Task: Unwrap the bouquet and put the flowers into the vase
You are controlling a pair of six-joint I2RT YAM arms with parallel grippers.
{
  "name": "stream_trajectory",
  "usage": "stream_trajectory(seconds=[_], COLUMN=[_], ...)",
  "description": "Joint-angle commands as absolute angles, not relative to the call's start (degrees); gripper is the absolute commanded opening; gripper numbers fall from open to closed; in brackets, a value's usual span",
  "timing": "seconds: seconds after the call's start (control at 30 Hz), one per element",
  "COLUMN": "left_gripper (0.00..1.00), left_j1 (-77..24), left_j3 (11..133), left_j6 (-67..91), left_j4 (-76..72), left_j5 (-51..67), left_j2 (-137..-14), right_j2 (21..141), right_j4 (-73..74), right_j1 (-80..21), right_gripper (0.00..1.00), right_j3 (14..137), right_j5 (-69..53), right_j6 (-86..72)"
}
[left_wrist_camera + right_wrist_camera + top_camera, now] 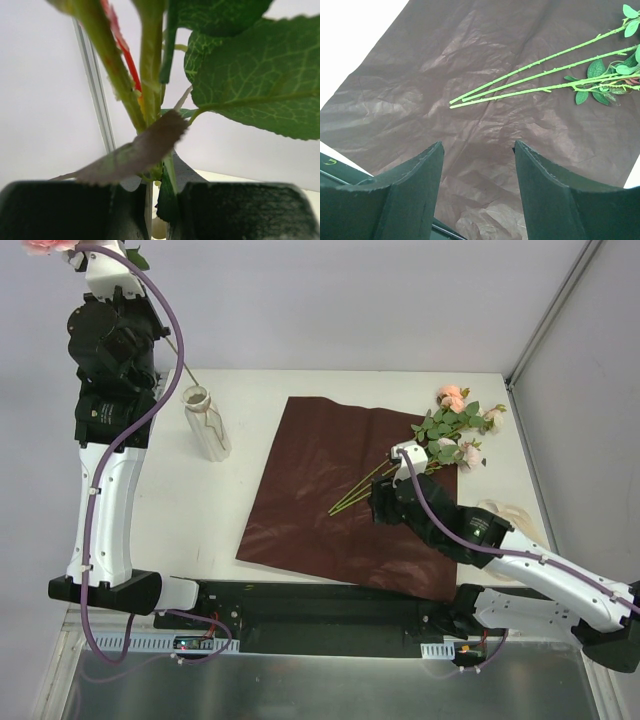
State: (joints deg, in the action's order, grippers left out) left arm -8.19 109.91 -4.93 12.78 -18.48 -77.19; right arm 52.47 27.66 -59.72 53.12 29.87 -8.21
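left wrist: left pincer (160, 205) clamped on rose stem (150, 75); right pincer (479, 170) apart above red paper (445, 60); vase (207, 422) upright on counter (250, 390).

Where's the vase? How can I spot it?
Look at the white table and find the big dark red paper. Just left of it stands the vase. It is the only clear glass thing there, bottle-shaped with a round rim.
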Motion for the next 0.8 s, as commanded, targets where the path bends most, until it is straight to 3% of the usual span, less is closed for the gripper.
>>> stream_trajectory(seconds=[0.0, 0.37, 0.77], left_gripper=[0.00, 0.00, 0.00], left_j1=[-7.91, -7.91, -7.91], left_j3=[110.92, 100.73, 101.16], left_j6=[-4.92, -3.08, -3.16], left_j4=[11.69, 11.69, 11.69], left_j5=[-18.02, -19.69, -18.72], left_j2=[-75.76, -71.46, -69.17], right_j2=[52.91, 52.73, 53.09], right_j4=[26.02, 25.93, 25.40], right_j1=[-59.77, -59.85, -59.85], right_gripper=[0.61, 0.61, 0.61], right_j3=[55.55, 54.93, 54.58], right_j5=[29.18, 29.09, 28.65], right_j6=[-8.88, -9.40, -9.76])
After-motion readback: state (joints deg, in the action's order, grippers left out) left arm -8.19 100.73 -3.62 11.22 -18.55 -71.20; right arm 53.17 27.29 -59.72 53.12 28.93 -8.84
